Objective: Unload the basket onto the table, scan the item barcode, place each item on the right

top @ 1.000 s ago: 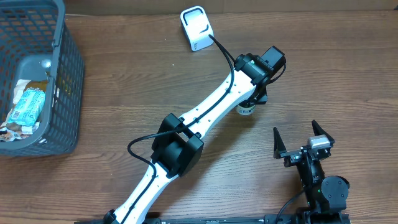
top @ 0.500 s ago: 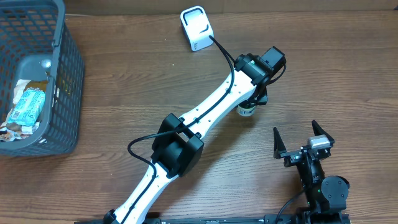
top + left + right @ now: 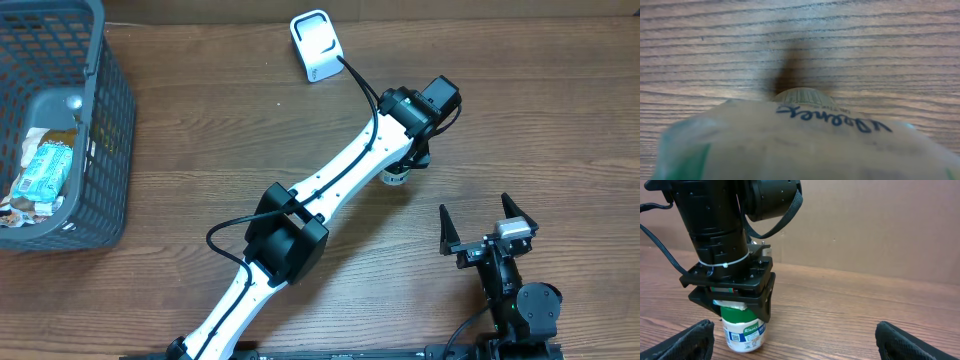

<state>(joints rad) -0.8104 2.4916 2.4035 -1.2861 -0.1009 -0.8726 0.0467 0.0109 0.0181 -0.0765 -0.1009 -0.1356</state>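
Jar (image 3: pixel 745 332), clamped by the half-spread left gripper (image 3: pixel 741 309), should be lifted level, label (image 3: pixel 751 330) faced to the scanner (image 3: pixel 318 45); right gripper (image 3: pixel 474 206) empty, wide.

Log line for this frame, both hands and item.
left hand: closed on jar, upright on table | right hand: open, empty | scanner: apart from jar

White left arm (image 3: pixel 345 160), black joints (image 3: pixel 285 238), looping black cable (image 3: pixel 215 236), white zip tie (image 3: pixel 724 264)
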